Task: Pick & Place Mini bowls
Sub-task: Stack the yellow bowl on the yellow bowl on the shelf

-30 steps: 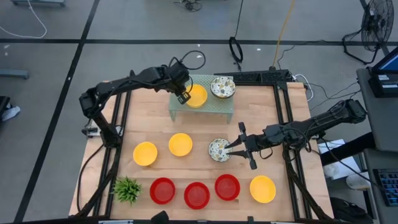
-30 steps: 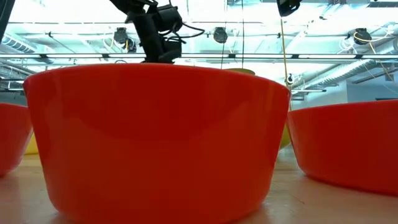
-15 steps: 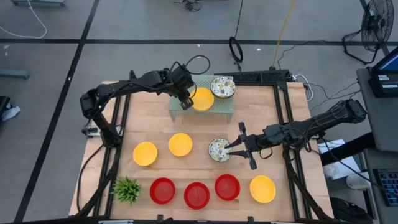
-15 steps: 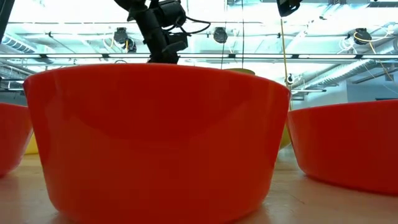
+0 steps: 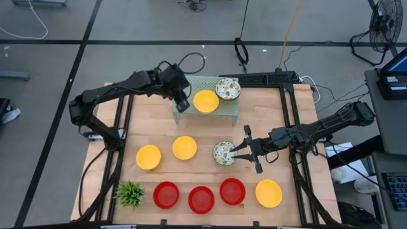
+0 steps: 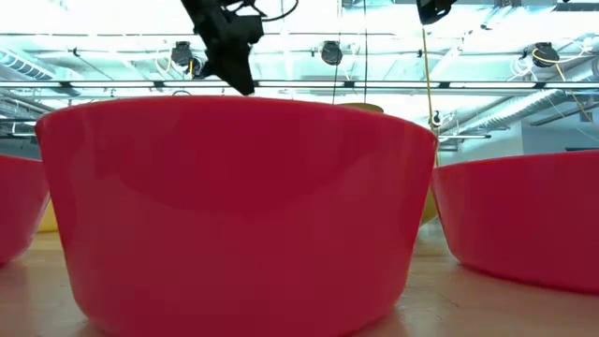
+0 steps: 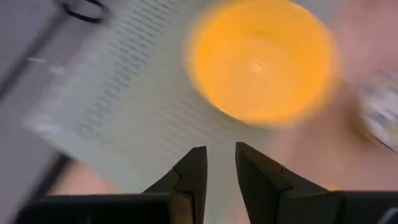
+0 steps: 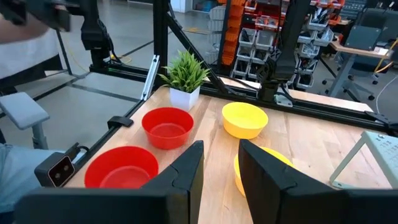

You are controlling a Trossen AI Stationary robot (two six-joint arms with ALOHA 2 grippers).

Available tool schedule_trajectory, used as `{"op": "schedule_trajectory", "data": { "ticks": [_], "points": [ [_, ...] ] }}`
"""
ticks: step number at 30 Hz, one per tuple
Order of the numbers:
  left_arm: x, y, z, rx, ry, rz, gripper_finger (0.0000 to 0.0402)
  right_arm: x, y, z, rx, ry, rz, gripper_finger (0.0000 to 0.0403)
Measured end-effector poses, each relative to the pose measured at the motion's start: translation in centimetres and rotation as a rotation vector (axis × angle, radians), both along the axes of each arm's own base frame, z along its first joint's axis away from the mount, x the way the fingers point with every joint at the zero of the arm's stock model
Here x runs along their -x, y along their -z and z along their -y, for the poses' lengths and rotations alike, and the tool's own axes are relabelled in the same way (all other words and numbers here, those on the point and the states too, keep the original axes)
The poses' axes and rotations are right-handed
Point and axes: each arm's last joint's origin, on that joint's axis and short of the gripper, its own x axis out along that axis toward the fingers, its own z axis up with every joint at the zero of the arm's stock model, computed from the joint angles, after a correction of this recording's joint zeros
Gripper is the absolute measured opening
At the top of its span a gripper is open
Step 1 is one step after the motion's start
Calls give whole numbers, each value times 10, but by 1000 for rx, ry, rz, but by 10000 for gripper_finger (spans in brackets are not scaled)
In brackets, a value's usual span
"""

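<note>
A yellow mini bowl [image 5: 206, 101] [image 7: 261, 59] and a speckled one [image 5: 227, 89] stand on the pale green mesh stand [image 5: 226, 109]. My left gripper [image 5: 181, 102] [image 7: 219, 152] hovers over the stand's left part, beside the yellow bowl and apart from it, open by a narrow gap. A second speckled bowl [image 5: 222, 153] sits on the table. My right gripper [image 5: 240, 151] [image 8: 221, 149] is high above the table, slightly open with nothing seen between the fingers. It does not touch the bowl.
On the table stand two yellow bowls [image 5: 148, 157] [image 5: 184, 147], three red bowls [image 5: 166, 194] [image 5: 201, 199] [image 5: 232, 191] and another yellow one [image 5: 268, 193]. A small green plant [image 5: 130, 193] is at the near left corner. A red bowl [image 6: 234, 206] fills the low view.
My left gripper first moved the yellow bowl a little toward the right along the stand. It then drew back toward the table's left edge, leaving the bowl standing on the stand. My right arm has kept still.
</note>
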Motion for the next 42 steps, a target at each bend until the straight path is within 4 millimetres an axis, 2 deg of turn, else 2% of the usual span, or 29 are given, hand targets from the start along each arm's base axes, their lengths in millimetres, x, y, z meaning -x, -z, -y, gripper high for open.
{"op": "schedule_trajectory", "data": {
  "ticks": [4,7,14,21,25,33,42],
  "points": [
    [-3,5,31,135,124,-56,88,0,0,0,-2,-4,-1,89],
    [-6,15,61,187,219,-117,88,0,0,0,-8,-2,-3,89],
    [-7,40,128,208,407,-226,88,0,0,0,-8,-2,-2,89],
    [-9,76,172,144,534,-195,88,0,0,0,-9,-3,-3,89],
    [-7,94,188,68,588,-161,88,0,0,0,-9,-3,-3,89],
    [-1,110,210,48,673,-127,88,0,1,0,-6,-2,-11,89],
    [7,132,213,-29,672,-148,88,0,1,0,-7,-2,-10,89]
  ]
}}
